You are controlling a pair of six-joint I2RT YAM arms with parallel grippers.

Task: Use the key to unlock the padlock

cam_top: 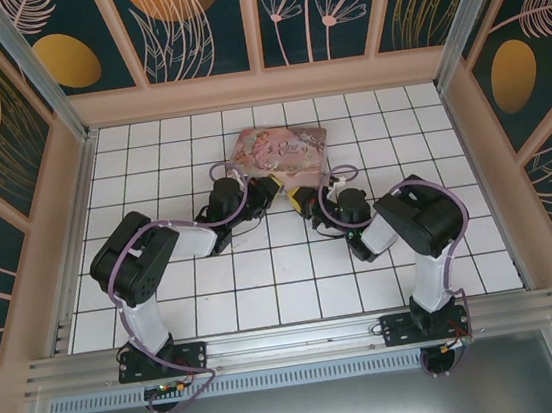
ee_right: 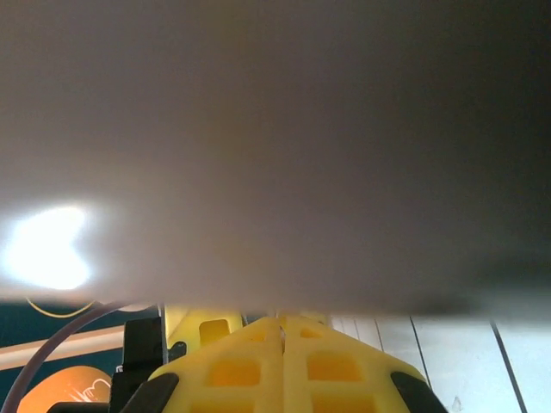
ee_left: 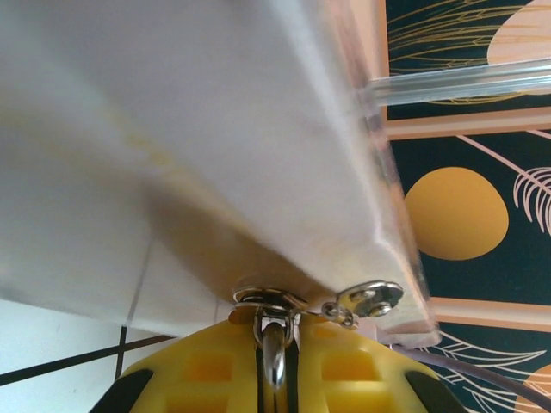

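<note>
My left gripper (ee_left: 276, 334) is shut on the padlock (ee_left: 274, 360), a small shiny metal piece standing upright between the yellow fingers (ee_left: 211, 366). Its top runs into a metal hasp ring (ee_left: 269, 298) on the pale side of the pink tin box (ee_left: 215, 129). From above, the left gripper (cam_top: 266, 194) and the right gripper (cam_top: 303, 201) both sit at the box's (cam_top: 285, 155) near edge, close together. The right gripper (ee_right: 280, 321) has its yellow fingers pressed together right under the blurred box wall (ee_right: 275, 155). The key is hidden; I cannot tell whether the right fingers hold it.
A small screwed metal plate (ee_left: 372, 298) sits beside the hasp ring at the box's corner. The white tiled floor (cam_top: 266, 288) is bare in front of the arms. Patterned walls (cam_top: 193, 25) and a wooden rim enclose the floor on three sides.
</note>
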